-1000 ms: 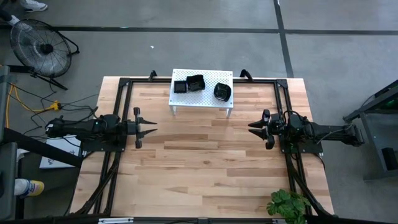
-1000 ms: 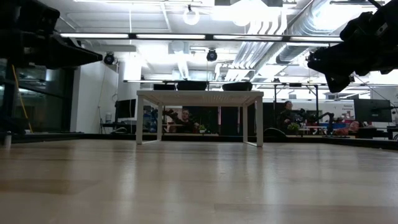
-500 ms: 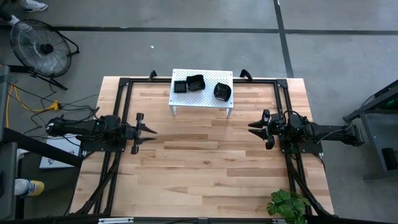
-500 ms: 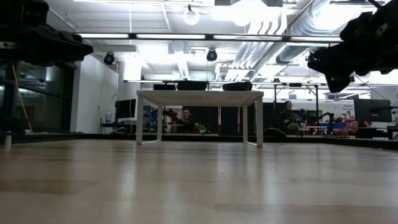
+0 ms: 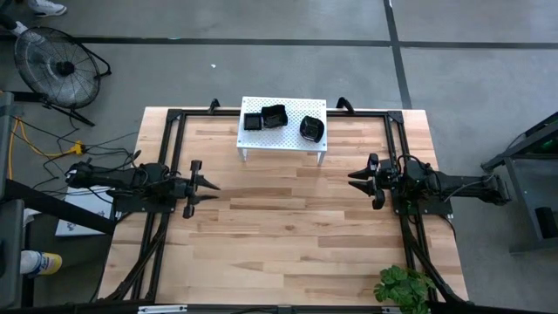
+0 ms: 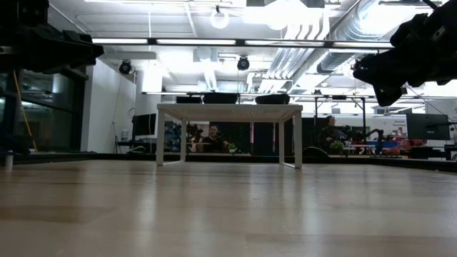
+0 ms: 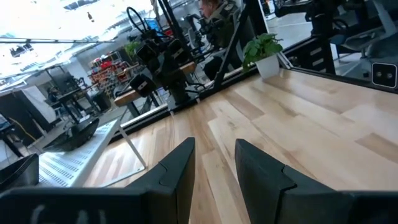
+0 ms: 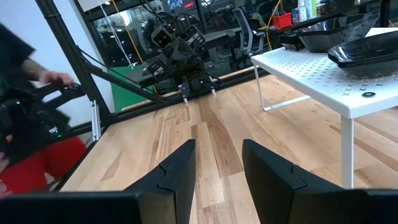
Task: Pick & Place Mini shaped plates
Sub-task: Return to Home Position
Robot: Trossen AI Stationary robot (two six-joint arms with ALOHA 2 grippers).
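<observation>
**A:** Where are the dishes?

**B:** The mini shaped plates (image 5: 274,115) sit in three dark lots on the white perforated stand (image 5: 288,139). It stands at the middle of the worktop's (image 5: 288,253) far edge, well apart from both arms.

**A:** How much room is there to move?

**B:** Bare boards run from the stand's feet to the near edge. A black frame (image 5: 366,111) follows the left, far and right edges, and a potted plant (image 5: 403,286) sits at the near right corner.

**A:** And the arms?

**B:** Each reaches in across its own side edge, stretched out flat and pointing at the other. The left gripper (image 5: 206,185) is about midway along the left edge. The right gripper (image 5: 359,180) is opposite it, with open wood between them.

**A:** Are the fingers open?

**B:** That is hard to read from above, but the wrist views settle it. The left arm's fingers (image 7: 177,180) stand apart with boards showing in the gap. The right arm's fingers (image 8: 177,180) do the same, and neither pair holds anything.

**A:** Does the low view add anything?

**B:** It gives height: both arms hang above the level of the stand's top. The plates show only as thin dark rims there. People (image 6: 330,133) are in the room behind.
</observation>
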